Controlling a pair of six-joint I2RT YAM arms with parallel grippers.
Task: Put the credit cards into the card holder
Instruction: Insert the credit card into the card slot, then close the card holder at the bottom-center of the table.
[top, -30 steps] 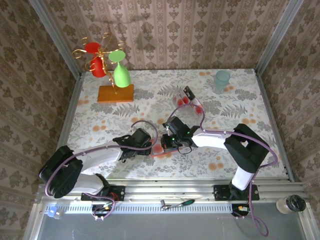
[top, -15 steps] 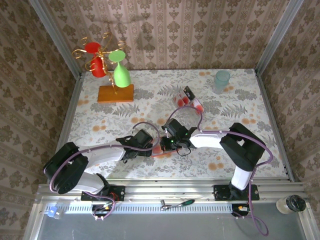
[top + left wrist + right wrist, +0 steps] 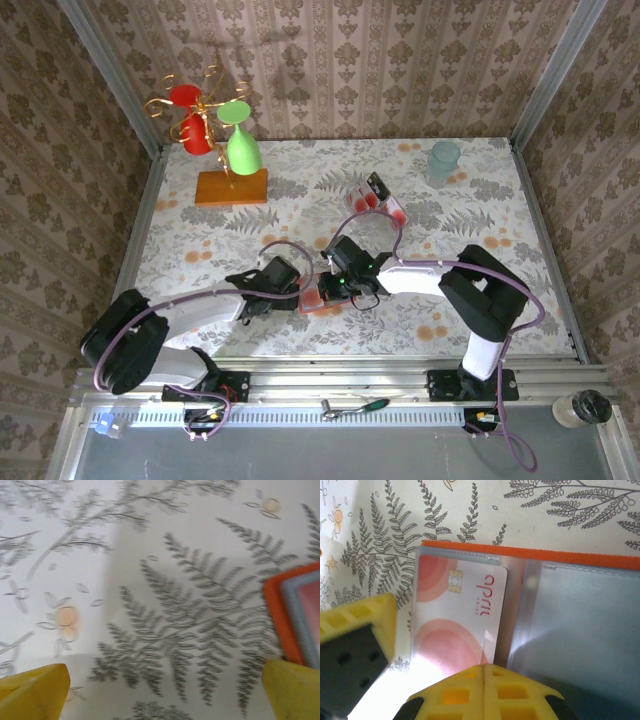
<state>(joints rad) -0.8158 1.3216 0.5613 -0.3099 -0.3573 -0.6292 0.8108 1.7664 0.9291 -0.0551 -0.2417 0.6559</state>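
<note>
Orange card holder [image 3: 580, 615] lies open flat, a pink card [image 3: 455, 615] sleeved inside; other cards [image 3: 376, 198] lie well apart.

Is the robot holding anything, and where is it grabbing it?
The left gripper is open, holding nothing. The right gripper is shut at the near edge of the pink card in the card holder; a grip cannot be told.

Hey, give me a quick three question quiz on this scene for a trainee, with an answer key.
1. True or false: the left gripper is shut.
2. The pink card lies: A) in the card holder, B) on the bare table, C) in the teal cup.
3. Fill in: the right gripper's jaws are ____.
Key: 1 false; 2 A; 3 shut.
</note>
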